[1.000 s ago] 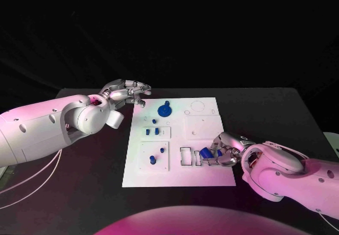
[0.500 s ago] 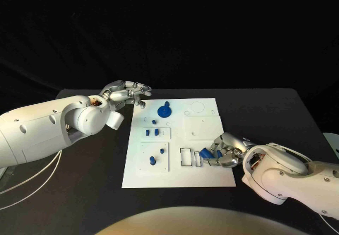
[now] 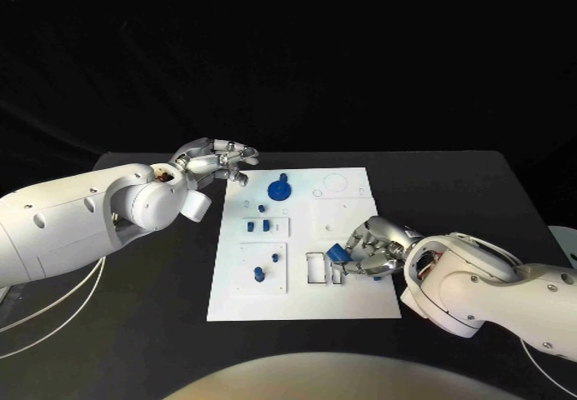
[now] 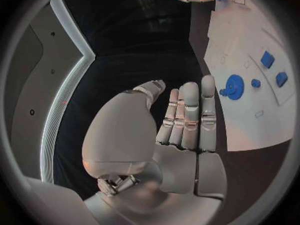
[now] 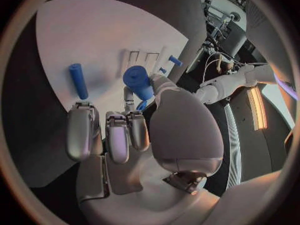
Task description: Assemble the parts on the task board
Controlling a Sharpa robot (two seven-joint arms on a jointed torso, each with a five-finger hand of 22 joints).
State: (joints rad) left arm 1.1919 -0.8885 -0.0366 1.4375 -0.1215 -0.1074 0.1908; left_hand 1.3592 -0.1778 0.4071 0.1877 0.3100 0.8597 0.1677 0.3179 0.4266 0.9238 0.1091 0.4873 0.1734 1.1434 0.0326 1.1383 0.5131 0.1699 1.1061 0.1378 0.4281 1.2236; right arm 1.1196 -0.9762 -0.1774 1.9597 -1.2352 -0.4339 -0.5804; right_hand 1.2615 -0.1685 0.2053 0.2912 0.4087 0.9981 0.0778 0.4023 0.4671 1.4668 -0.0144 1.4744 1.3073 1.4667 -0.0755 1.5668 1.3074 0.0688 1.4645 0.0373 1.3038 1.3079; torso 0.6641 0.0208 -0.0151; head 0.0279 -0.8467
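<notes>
The left hand (image 3: 217, 158) hovers just off the far-left corner of the white rectangular task board (image 3: 307, 300), fingers extended together and holding nothing. A blue gear-shaped part (image 3: 280, 188) lies on the board near that corner. At the board's right edge, the right hand (image 3: 375, 248) pinches a stubby blue cylindrical part (image 5: 138, 81); the contact appears to be at the fingertips, partly hidden. A slender blue peg (image 5: 78, 81) lies nearby.
</notes>
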